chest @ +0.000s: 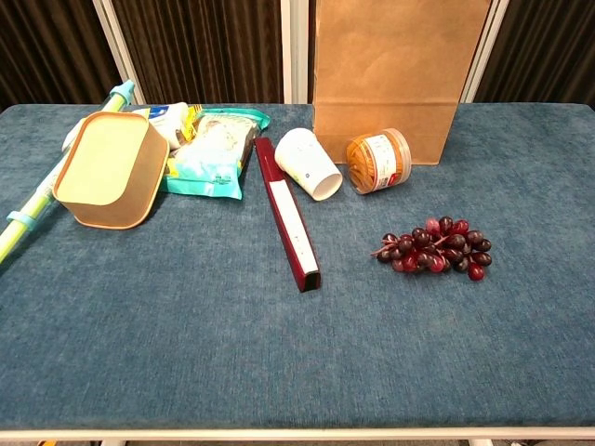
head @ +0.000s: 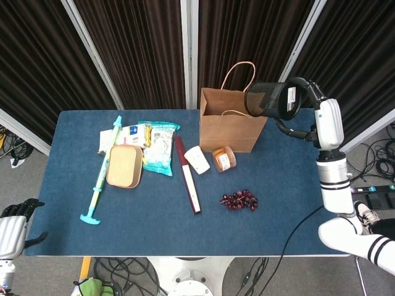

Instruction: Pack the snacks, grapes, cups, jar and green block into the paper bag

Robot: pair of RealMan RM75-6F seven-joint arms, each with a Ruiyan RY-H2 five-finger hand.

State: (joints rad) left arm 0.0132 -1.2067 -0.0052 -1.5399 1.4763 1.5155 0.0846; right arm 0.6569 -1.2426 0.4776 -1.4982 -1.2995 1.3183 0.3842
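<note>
Black mesh cup (head: 272, 100), gripped sideways by the right robot hand (head: 308, 111), hangs over the paper bag (head: 231, 126).

Brown paper bag (head: 231, 126); black mesh cup (head: 273, 100); dark red grapes (chest: 435, 248); blue table (chest: 186, 325).

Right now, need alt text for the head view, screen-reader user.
The robot's right hand holds a black mesh cup tipped on its side above the open paper bag at the back of a blue table. Grapes, an orange jar, a white cup, a maroon box and snack packs lie on the table; the left hand waits off its near-left corner.
</note>
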